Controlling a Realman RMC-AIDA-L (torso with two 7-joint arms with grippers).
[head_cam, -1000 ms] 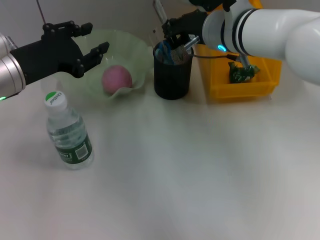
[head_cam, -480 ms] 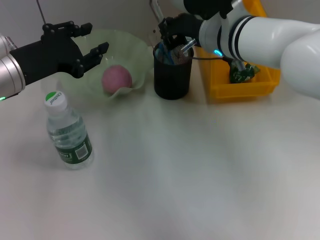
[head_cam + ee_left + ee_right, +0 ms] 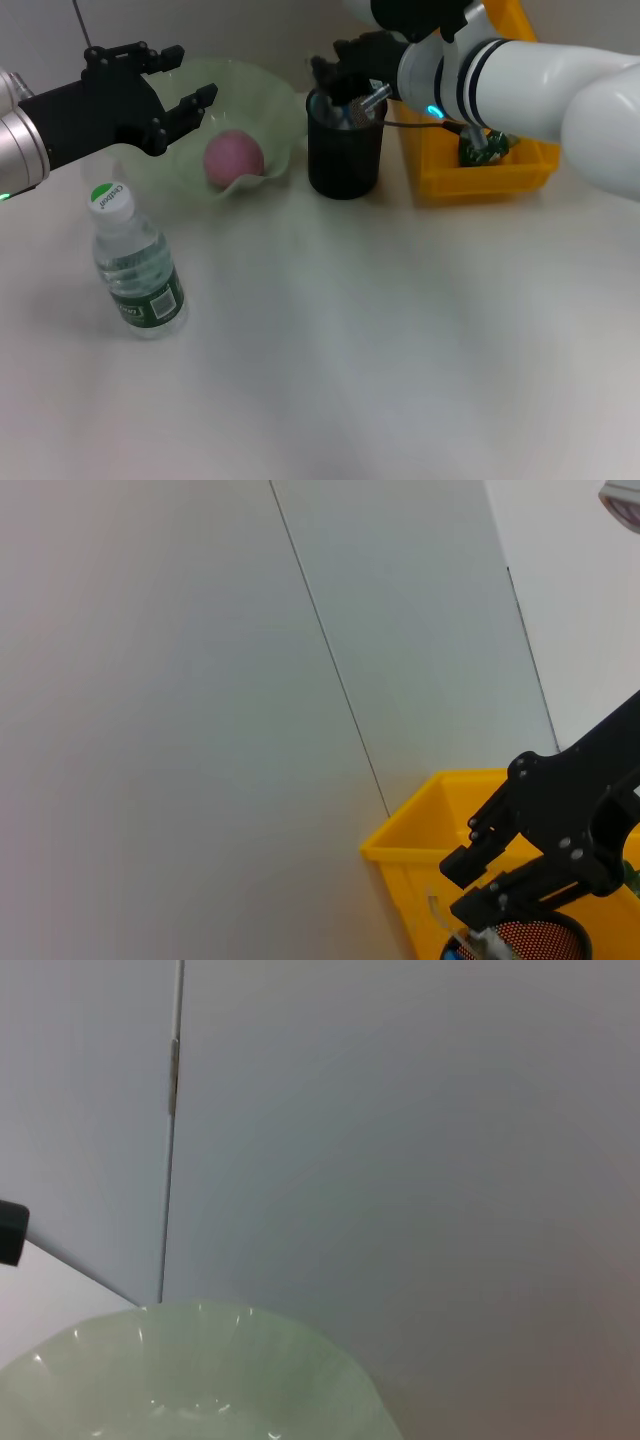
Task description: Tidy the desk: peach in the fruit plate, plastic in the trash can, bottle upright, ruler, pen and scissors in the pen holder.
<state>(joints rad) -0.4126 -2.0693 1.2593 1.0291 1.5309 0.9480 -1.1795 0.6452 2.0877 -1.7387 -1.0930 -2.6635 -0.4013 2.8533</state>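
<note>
A pink peach (image 3: 234,157) lies in the pale green fruit plate (image 3: 262,92). The bottle (image 3: 135,268) stands upright at the front left. The black pen holder (image 3: 345,150) has blue-handled things poking out of it. My right gripper (image 3: 335,68) hangs just over the holder's rim. The left wrist view shows this gripper (image 3: 465,880) with its jaws apart above the holder (image 3: 535,940). Green plastic (image 3: 486,146) lies in the yellow trash can (image 3: 470,178). My left gripper (image 3: 165,95) is open, at the plate's left edge above the bottle.
The plate, the holder and the yellow bin stand in a row close to the back wall. The plate's rim (image 3: 200,1355) fills the bottom of the right wrist view. White tabletop (image 3: 380,340) stretches in front.
My right gripper has stayed over the pen holder. The clear strip that stuck up above it no longer shows. The left arm has stayed still.
</note>
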